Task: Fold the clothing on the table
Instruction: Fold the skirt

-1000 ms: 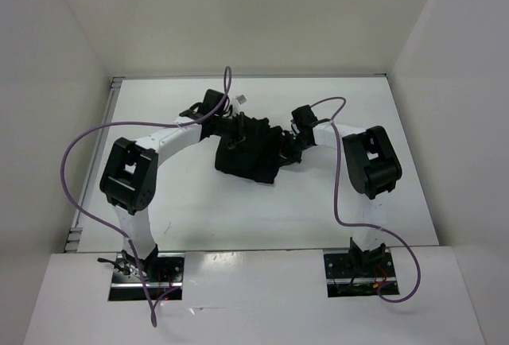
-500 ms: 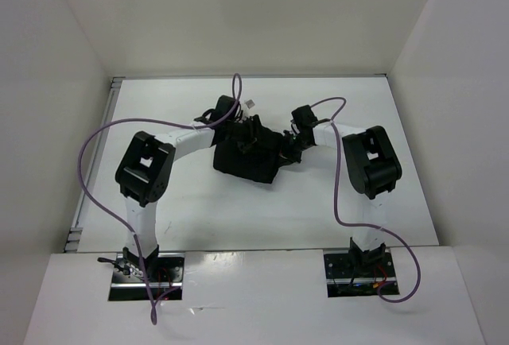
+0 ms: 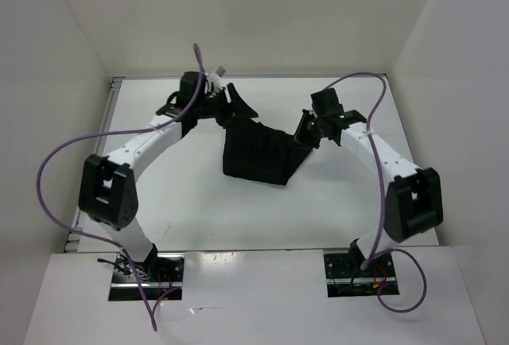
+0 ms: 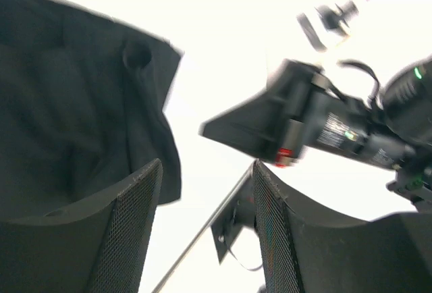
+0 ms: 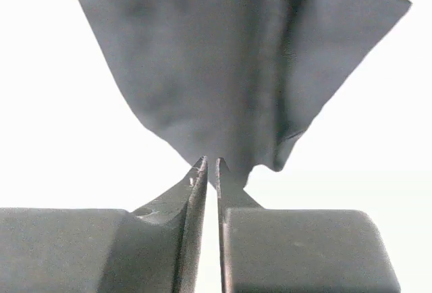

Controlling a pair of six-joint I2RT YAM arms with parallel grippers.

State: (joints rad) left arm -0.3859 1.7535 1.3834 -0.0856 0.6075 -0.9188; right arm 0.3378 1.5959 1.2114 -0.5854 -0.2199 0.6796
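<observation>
My left gripper [image 4: 208, 171] stands wide with nothing in it, just off the far left corner of the clothing [image 3: 254, 154]. The clothing sits bunched at the far middle of the table [image 3: 199, 202], and my right gripper [image 5: 210, 161] is almost closed, holding nothing, above the clothing's right corner. To do this fold well, I should grip that corner and lower it flat onto the pile before letting go, then back straight off so nothing drags.

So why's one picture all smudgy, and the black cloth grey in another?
Left wrist view: motion blur smears the black fabric garment and the right arm; background blown out white. Right wrist view: sharp, but glare washes the garment grey. Top view: clear, evenly lit.
</observation>
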